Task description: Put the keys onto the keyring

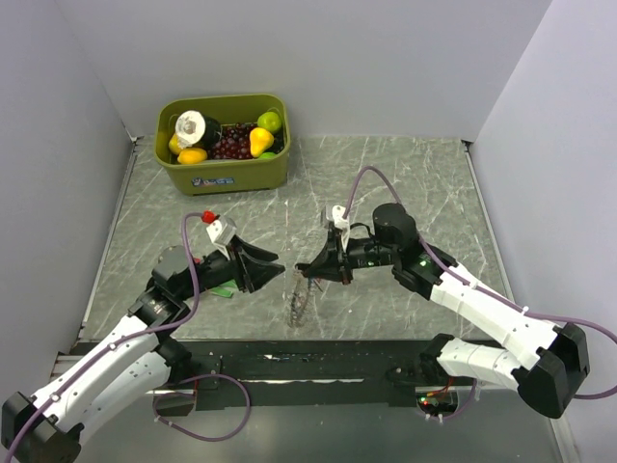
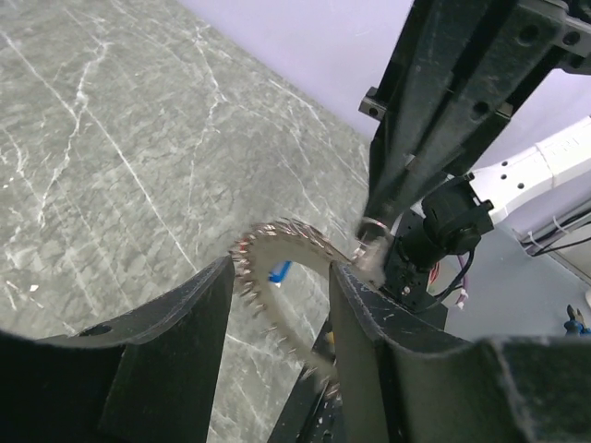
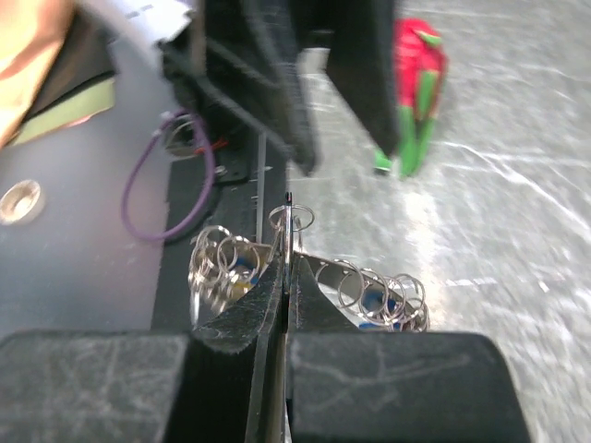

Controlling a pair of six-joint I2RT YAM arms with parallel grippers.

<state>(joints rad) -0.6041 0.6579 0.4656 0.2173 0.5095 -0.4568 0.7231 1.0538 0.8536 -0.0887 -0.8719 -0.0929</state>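
Observation:
The keyring [image 1: 299,307] is a grey metal band strung with several small wire rings, and it hangs between the two grippers above the table's front middle. My right gripper [image 1: 307,270] is shut on its top edge, seen in the right wrist view [image 3: 288,263] with the keyring [image 3: 369,288] sagging to both sides. Blue key heads [image 3: 374,298] and a yellow one [image 3: 242,284] show behind the rings. My left gripper [image 1: 275,273] is open. In the left wrist view [image 2: 282,268] the keyring [image 2: 277,238] arcs across the gap between its jaws, with a blue key [image 2: 280,271] behind it.
A green bin [image 1: 236,177] of toy fruit stands at the back left. A red and green object [image 3: 414,88] lies on the table under the left gripper. The table's black front rail [image 1: 308,359] runs just below the hanging keyring.

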